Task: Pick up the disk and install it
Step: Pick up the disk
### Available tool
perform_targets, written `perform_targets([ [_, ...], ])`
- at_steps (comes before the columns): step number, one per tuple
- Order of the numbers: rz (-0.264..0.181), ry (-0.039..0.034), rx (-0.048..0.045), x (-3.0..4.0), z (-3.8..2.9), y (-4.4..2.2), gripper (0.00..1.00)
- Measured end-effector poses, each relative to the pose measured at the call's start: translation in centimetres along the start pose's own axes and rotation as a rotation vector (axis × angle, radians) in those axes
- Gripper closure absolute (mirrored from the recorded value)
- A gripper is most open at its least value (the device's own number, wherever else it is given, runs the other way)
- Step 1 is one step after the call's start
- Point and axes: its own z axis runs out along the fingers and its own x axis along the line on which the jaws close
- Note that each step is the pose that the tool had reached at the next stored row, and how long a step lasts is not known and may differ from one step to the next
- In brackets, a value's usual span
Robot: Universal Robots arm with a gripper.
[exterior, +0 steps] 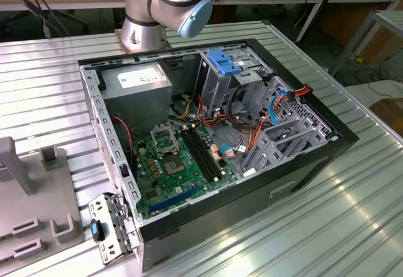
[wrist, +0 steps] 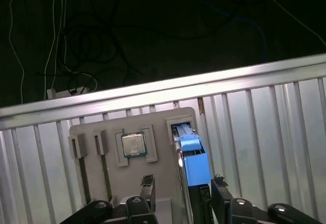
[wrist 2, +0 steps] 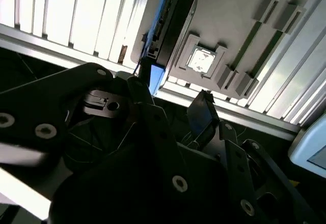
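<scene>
Claw [wrist: 183, 183] straddles disk [wrist: 192, 155], gap beside one edge.

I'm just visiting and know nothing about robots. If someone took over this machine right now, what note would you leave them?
Claw: open, with a finger on either side of the disk, not clamped on it.
Disk: standing on edge in a slot of the grey holder, beside a processor chip.
Done: the claw is lined up at the disk.
Left: the disk is not yet lifted and not yet in the open computer case.
</scene>
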Motion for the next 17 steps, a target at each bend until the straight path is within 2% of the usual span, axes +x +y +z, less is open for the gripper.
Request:
perform_targets([
  [4,-0.022,-0.0003,0.0009,-0.15,0.55,0.12,0.43],
  [5,-0.023,-0.0003,0.0011,-0.35,0.68,0.18,0.37],
  [8,-0.033,-0.0004,0.0013,-0.93,0.91,0.40,0.36],
  [9,-0.033,-0.0005,0.0014,-0.97,1.01,0.49,0.29],
  [12,-0.063,-0.0025,0.0016,-0.91,2.08,1.00,0.29],
  [16,-0.073,-0.0028,0.0019,-0.96,2.91,1.07,0.29],
  [17,-0.077,-0.0029,0.0019,-1.06,3.37,1.10,0.29],
])
